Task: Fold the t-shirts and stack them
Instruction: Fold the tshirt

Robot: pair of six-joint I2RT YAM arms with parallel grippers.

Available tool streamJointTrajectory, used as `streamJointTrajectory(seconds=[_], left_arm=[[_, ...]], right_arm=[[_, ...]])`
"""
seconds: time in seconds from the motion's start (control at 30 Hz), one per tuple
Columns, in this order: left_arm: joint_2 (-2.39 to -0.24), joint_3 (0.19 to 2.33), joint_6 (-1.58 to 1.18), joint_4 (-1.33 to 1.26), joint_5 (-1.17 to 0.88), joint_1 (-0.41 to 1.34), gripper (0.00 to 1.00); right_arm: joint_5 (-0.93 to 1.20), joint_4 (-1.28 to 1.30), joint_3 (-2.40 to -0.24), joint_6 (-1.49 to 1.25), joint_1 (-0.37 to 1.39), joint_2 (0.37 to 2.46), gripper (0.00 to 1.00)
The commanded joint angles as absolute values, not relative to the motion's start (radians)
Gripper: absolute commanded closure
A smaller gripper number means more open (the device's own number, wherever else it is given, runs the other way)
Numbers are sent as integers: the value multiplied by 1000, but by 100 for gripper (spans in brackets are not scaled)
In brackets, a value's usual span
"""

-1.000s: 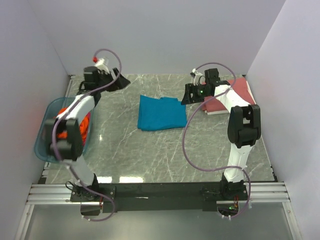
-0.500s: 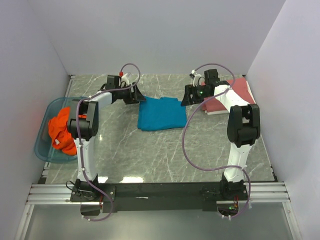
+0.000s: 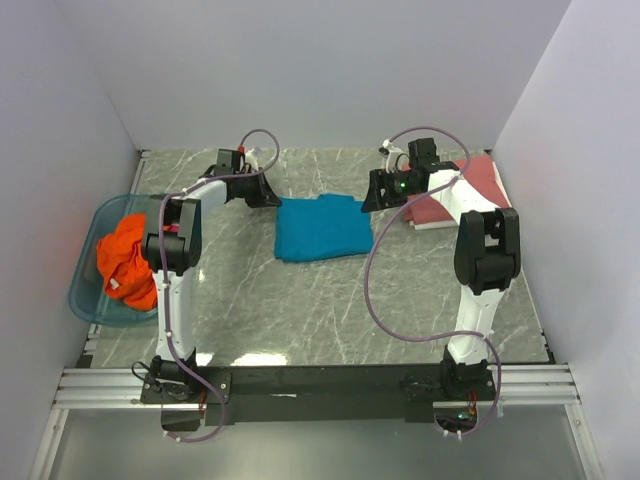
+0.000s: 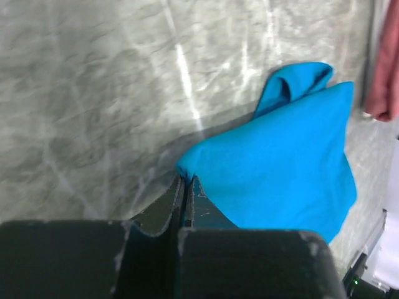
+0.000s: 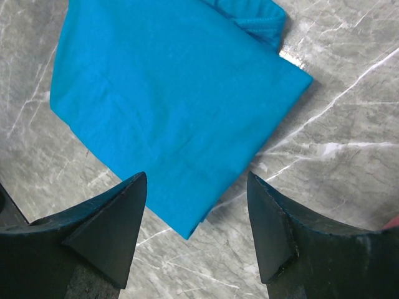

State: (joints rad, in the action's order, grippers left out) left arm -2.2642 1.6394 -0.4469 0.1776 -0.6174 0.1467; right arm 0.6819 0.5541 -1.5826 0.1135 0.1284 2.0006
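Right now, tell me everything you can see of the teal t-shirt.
The teal t-shirt is soft, plain blue cloth, folded into a rough rectangle and lying on the marble table at the far middle. A hemmed sleeve peeks from one corner. The left gripper is shut on its far-left corner, and the open right gripper hovers over its right edge.

A robotics lab test cell: plain white panels [image 3: 330, 70] box in a grey marble-patterned surface [image 3: 300, 300]. The left arm [image 3: 165, 290] and right arm [image 3: 487, 250], trailing purple cables, stand bolted beside an aluminium rail [image 3: 100, 385].
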Motion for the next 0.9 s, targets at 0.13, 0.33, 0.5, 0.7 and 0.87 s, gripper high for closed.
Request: streamJointTrajectory(seconds=[0.13,0.33,0.5,0.7,0.87], left_arm=[[-2252,1657,-445,209,-456,147,100],[-2292,1669,-423,242,-391,163,100],[-2289,1640,-414,224,-356,163,100],[-2278,1615,-420,186,-397,163,100],[-2260,1600,-425,169,-420,163,100]], right_arm=[[669,535,-1588,120,127,1991,29],[661,543,-1586,120,127,2032,29],[681,535,-1610,106,127,2060,29],[679,626,-1897,49,132,2255,28],[588,606,-1996,-41,155,2348,28]])
